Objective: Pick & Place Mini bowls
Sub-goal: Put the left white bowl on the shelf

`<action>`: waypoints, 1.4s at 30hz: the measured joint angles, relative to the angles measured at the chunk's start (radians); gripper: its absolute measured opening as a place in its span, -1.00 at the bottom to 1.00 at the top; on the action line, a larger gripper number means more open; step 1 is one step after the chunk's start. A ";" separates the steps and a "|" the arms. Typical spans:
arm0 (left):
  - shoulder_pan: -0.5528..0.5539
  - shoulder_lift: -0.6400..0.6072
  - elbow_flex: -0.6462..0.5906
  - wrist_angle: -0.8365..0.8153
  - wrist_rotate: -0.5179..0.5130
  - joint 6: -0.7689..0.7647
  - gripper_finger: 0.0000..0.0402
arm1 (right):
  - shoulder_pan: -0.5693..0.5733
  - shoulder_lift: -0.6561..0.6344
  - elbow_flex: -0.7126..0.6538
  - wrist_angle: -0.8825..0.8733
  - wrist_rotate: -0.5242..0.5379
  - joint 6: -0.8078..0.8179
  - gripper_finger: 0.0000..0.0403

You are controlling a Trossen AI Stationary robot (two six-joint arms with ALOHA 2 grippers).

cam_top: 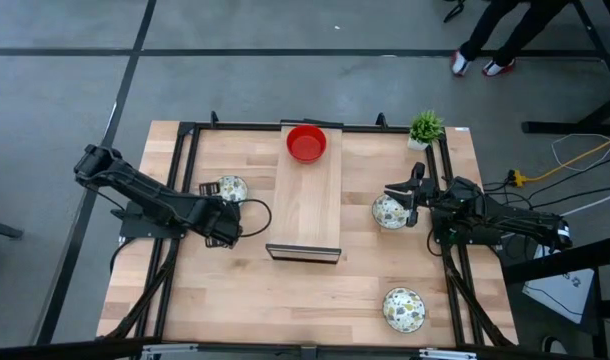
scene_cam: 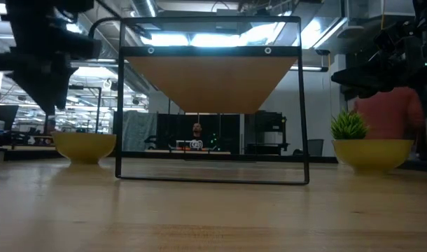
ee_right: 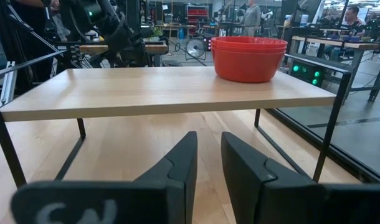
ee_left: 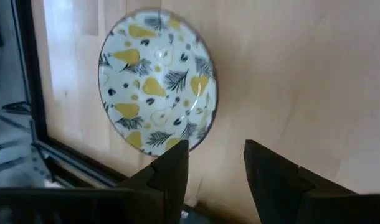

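A stack of glossy red mini bowls (cam_top: pixel 306 143) (ee_right: pixel 249 59) stands on the far end of a raised wooden shelf (cam_top: pixel 307 205). Three white patterned bowls rest on the table: one left of the shelf (cam_top: pixel 230 188) (ee_left: pixel 157 78), one right of it (cam_top: pixel 389 211), one near the right front corner (cam_top: pixel 404 309). My left gripper (cam_top: pixel 225 218) (ee_left: pixel 215 165) is open, just on the near side of the left bowl and touching nothing. My right gripper (cam_top: pixel 403 193) (ee_right: pixel 209 158) hovers beside the right bowl, pointing level at the shelf, with a narrow gap between its fingers.
A small potted plant (cam_top: pixel 425 128) (scene_cam: pixel 348 126) stands at the far right corner. The shelf's black metal frame (scene_cam: pixel 212 175) spans the table's middle. A black frame rail (ee_left: pixel 28 93) runs close beside the left bowl. A person walks beyond the far edge (cam_top: pixel 505 40).
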 joint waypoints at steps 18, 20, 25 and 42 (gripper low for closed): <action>0.000 0.000 -0.119 0.174 -0.082 0.034 -0.27 | 0.000 0.000 0.000 0.000 0.000 0.000 -0.63; 0.001 0.000 -0.119 0.195 -0.082 0.062 -0.27 | 0.000 0.000 0.000 0.000 0.000 0.000 -0.63; 0.015 0.000 -0.119 0.221 -0.082 0.097 -0.27 | 0.000 0.000 0.000 0.000 0.000 0.000 -0.63; 0.133 0.000 -0.156 0.299 -0.059 0.115 -0.27 | 0.000 0.000 0.000 0.000 0.000 0.000 -0.63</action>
